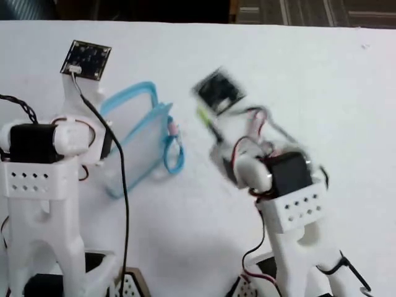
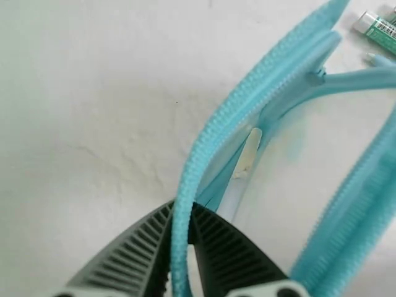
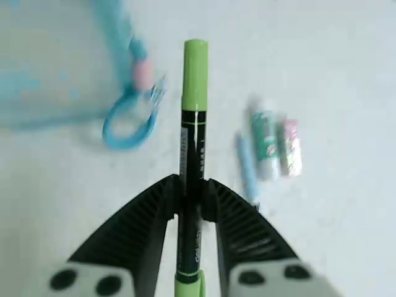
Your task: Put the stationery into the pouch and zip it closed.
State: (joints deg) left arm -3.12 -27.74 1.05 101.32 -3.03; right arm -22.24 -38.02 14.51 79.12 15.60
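Green marker, apparently, in right tool

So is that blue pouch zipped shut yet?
No, the pouch is open: its zipper edges gape apart, with the left gripper pinching one.

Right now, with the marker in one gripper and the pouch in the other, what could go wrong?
The left gripper pinches only the thin zipper edge of the pouch; it might slip and the mouth sag. The green marker juts far past the right gripper, so it could snag the strap loop instead of entering.
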